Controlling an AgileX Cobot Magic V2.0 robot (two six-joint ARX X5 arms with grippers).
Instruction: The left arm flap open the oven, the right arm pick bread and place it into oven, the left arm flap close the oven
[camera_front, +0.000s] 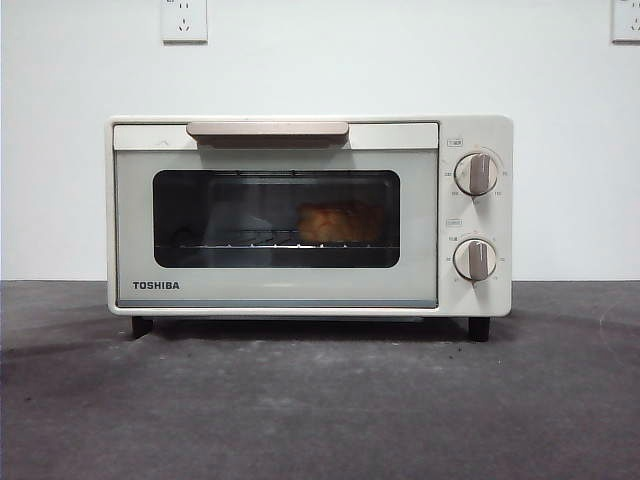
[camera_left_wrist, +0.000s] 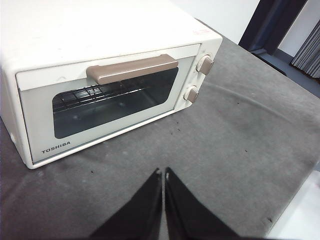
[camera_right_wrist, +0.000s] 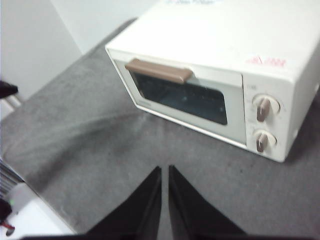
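The cream-white TOSHIBA oven (camera_front: 300, 215) stands on the grey mat with its door closed. Through the dark glass the golden bread (camera_front: 338, 222) rests on the wire rack, right of the window's middle. The beige handle (camera_front: 267, 129) runs along the door's top. My left gripper (camera_left_wrist: 163, 172) is shut and held back over the mat, well in front of the oven (camera_left_wrist: 100, 65). My right gripper (camera_right_wrist: 165, 170) is shut too, hovering over the mat away from the oven (camera_right_wrist: 210, 75). Neither holds anything. Neither arm shows in the front view.
Two round knobs (camera_front: 476, 173) sit on the oven's right panel. Grey mat (camera_front: 320, 400) stretches in front. A white wall with sockets (camera_front: 184, 20) stands behind. The table edge (camera_left_wrist: 300, 215) lies near the left gripper.
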